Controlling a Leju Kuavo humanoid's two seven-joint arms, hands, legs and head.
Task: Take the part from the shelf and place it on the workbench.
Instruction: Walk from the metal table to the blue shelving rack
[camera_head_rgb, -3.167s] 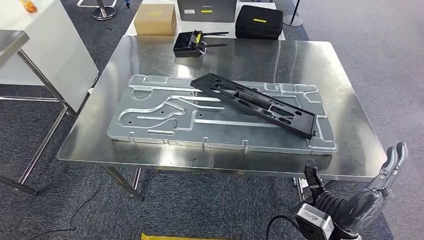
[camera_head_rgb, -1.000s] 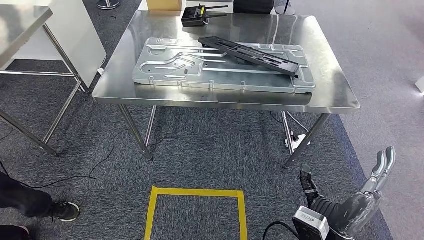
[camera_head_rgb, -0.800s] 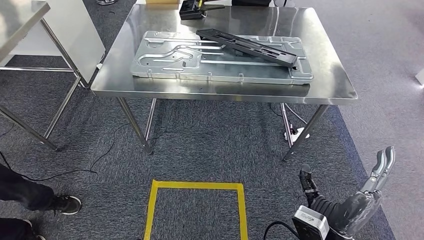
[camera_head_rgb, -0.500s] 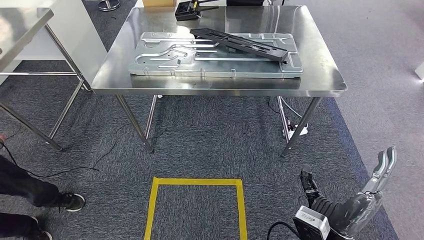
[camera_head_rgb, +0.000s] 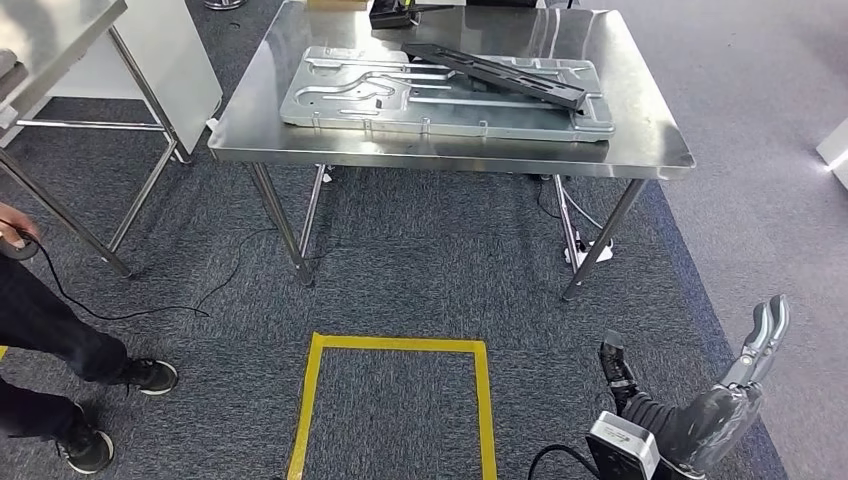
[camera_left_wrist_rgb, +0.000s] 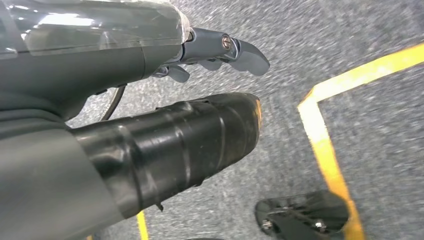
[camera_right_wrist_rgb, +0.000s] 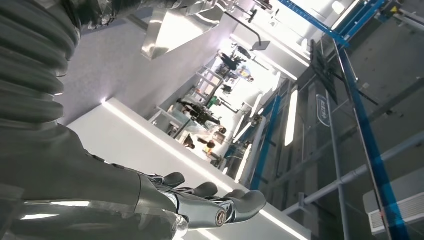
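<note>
The long black part (camera_head_rgb: 495, 72) lies slantwise on a silver machined plate (camera_head_rgb: 340, 95) on the steel workbench (camera_head_rgb: 450, 156), far ahead of me. My right hand (camera_head_rgb: 745, 372) hangs low at the right over the carpet, well short of the bench, fingers spread and holding nothing. The right wrist view shows the same hand (camera_right_wrist_rgb: 200, 200) with fingers stretched out, empty. In the left wrist view my left hand (camera_left_wrist_rgb: 215, 47) hangs over the carpet with its fingers extended and nothing in them.
A yellow tape square (camera_head_rgb: 400, 345) marks the carpet in front of me. A person's legs and shoes (camera_head_rgb: 60, 350) stand at the left, with a cable trailing. A second steel table (camera_head_rgb: 55, 35) and a white panel (camera_head_rgb: 190, 60) are at the left. A power strip (camera_head_rgb: 590, 255) lies under the bench.
The whole view has shifted: the bench has gone from close under me to far ahead and now sits slightly right. The person's legs come further in at the left. My right hand keeps its pose.
</note>
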